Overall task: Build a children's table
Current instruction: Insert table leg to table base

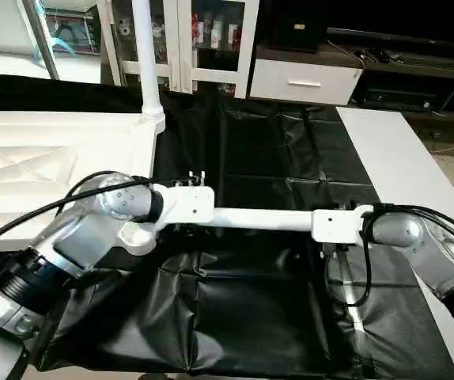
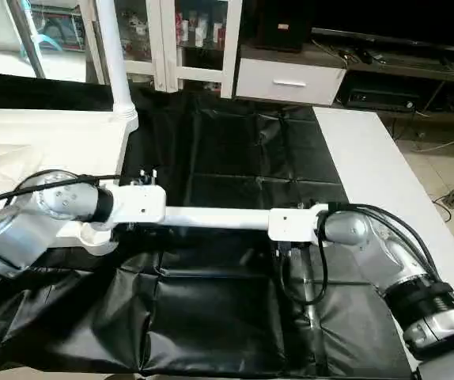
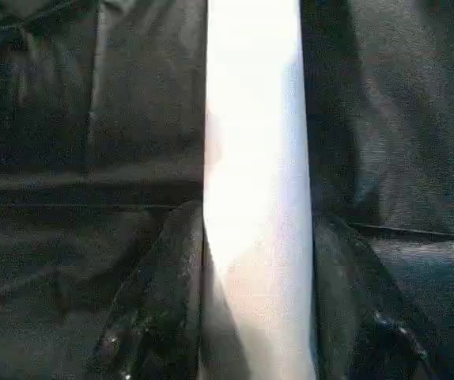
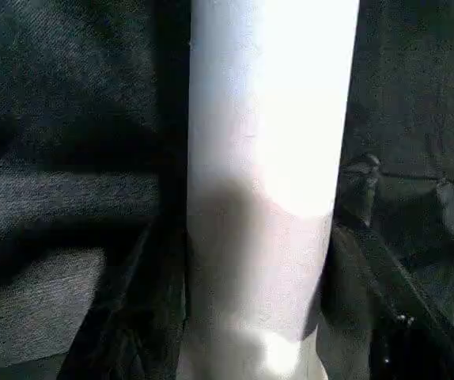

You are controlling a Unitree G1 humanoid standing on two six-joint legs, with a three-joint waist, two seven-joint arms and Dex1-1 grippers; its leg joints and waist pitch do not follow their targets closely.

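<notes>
**White leg held level between both tools**

A long white leg (image 1: 262,218) is carried horizontally above the black-draped tabletop (image 1: 274,158). It is gripped at its left end by the left tool (image 3: 255,317) and at its right end by the right tool (image 4: 255,317), each closed around it. The children's table (image 1: 45,158) is lying upside down at the far left, with one leg (image 1: 144,55) already standing in a corner socket. The two-ended grip probably keeps the leg steady for turning upright.

A white round leg (image 3: 255,198) runs lengthwise through the left wrist view, brightly lit along most of its length and shaded near the camera. The left gripper (image 3: 255,317) has its two black fingers (image 3: 160,309) pressed against the leg, one on each side. Behind lies the surface's black cover (image 3: 77,119), creased and folded, with a ridge crossing it.
</notes>
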